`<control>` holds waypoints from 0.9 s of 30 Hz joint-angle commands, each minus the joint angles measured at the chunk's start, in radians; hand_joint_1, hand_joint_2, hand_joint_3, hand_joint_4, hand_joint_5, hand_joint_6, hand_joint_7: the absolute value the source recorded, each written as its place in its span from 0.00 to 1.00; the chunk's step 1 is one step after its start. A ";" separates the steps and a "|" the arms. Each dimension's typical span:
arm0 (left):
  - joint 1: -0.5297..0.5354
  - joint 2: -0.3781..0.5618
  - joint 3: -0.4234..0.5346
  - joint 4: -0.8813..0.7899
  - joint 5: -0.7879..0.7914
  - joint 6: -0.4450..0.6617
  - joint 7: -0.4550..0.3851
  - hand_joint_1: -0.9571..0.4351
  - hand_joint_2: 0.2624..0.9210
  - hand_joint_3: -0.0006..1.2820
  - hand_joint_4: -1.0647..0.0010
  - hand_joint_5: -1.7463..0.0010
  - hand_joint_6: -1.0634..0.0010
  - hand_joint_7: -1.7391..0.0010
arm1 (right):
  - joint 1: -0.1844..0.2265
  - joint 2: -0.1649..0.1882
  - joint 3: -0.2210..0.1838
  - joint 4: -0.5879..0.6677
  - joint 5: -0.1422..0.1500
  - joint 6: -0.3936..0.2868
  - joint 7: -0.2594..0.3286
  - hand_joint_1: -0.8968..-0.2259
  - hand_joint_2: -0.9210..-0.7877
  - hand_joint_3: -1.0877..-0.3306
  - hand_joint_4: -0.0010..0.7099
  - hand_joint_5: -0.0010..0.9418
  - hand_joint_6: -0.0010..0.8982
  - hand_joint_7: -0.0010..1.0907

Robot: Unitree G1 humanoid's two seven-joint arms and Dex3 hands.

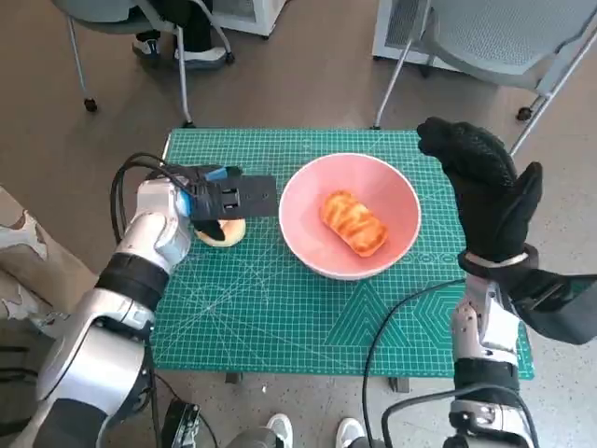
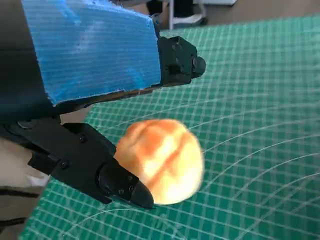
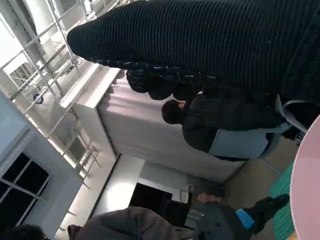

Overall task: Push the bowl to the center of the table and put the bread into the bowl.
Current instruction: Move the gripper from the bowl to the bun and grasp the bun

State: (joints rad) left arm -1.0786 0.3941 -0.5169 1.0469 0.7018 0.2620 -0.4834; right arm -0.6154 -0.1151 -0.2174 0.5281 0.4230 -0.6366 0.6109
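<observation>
Fingers of your left hand (image 1: pixel 222 198) sit spread over a round bread roll (image 1: pixel 220 231) at the left side of the table; in the left wrist view the black fingers (image 2: pixel 120 186) bracket the roll (image 2: pixel 162 161), one low beside it and one above, but you cannot tell whether they actually press on it or merely stand around it. Under them you have a green cutting mat (image 1: pixel 280 317) printed with a pale grid, covering the small table, and around that a brown floor. Toward the far left a person's shoes (image 1: pixel 177 51) rest beside chair legs, and another pair of shoes (image 1: pixel 312 431) shows at the near edge of the table. Moving right, the pink bowl (image 1: pixel 392 191) stands near the middle of the mat, a little right of centre, well apart from the roll by your left hand. Inside it lies an oblong golden loaf of bread (image 1: pixel 354 223), resting on the bowl's floor. Further right, your gloved right hand (image 1: pixel 485 191) is raised just beside the bowl's right rim with its fingers apart and nothing in them. A grey chair (image 1: pixel 504 37) stands beyond the far right corner. Your right wrist view shows the glove (image 3: pixel 210 45), the bowl's pink rim (image 3: pixel 306 185), and a person in dark clothing (image 3: pixel 225 120) seated against a pale wall.
</observation>
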 commanded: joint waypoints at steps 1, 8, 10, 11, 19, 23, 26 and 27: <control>-0.051 -0.026 -0.012 0.065 0.004 -0.003 0.014 0.53 0.62 0.00 1.00 1.00 0.89 1.00 | 0.024 -0.004 0.000 0.001 -0.011 0.012 -0.011 0.41 0.00 0.45 0.33 0.01 0.06 0.51; -0.068 -0.054 -0.024 0.145 0.002 -0.017 0.032 0.54 0.62 0.00 1.00 1.00 0.89 1.00 | 0.029 -0.001 0.002 -0.008 -0.017 0.010 -0.020 0.41 0.00 0.45 0.33 0.01 0.06 0.51; -0.070 -0.059 -0.028 0.157 0.003 -0.022 0.035 0.54 0.62 0.00 1.00 1.00 0.89 1.00 | 0.030 -0.001 0.002 -0.010 -0.017 0.011 -0.022 0.41 0.00 0.45 0.33 0.01 0.06 0.51; -0.070 -0.060 -0.030 0.163 0.004 -0.026 0.036 0.54 0.62 0.00 1.00 1.00 0.89 1.00 | 0.031 -0.001 0.003 -0.011 -0.017 0.012 -0.023 0.41 0.00 0.45 0.33 0.01 0.06 0.51; -0.065 -0.066 -0.054 0.201 0.015 -0.070 0.047 0.54 0.63 0.01 1.00 1.00 0.88 1.00 | 0.034 -0.003 0.003 -0.012 -0.017 0.009 -0.024 0.39 0.00 0.46 0.34 0.01 0.07 0.50; -0.063 -0.067 -0.068 0.222 0.019 -0.096 0.058 0.53 0.63 0.01 1.00 1.00 0.88 1.00 | 0.036 -0.003 0.003 -0.014 -0.017 0.008 -0.024 0.38 0.00 0.46 0.34 0.01 0.07 0.50; -0.062 -0.069 -0.073 0.234 0.018 -0.106 0.063 0.53 0.64 0.01 0.97 0.99 0.87 0.99 | 0.038 -0.002 0.004 -0.017 -0.017 0.008 -0.024 0.39 0.00 0.46 0.34 0.01 0.07 0.50; -0.062 -0.070 -0.073 0.238 0.016 -0.107 0.063 0.54 0.64 0.01 0.94 0.98 0.86 0.99 | 0.038 -0.002 0.004 -0.018 -0.018 0.008 -0.024 0.39 0.00 0.46 0.34 0.01 0.07 0.50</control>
State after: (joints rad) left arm -1.1222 0.3305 -0.5803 1.2665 0.7078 0.1653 -0.4292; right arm -0.6043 -0.1148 -0.2155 0.5101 0.4178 -0.6367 0.5942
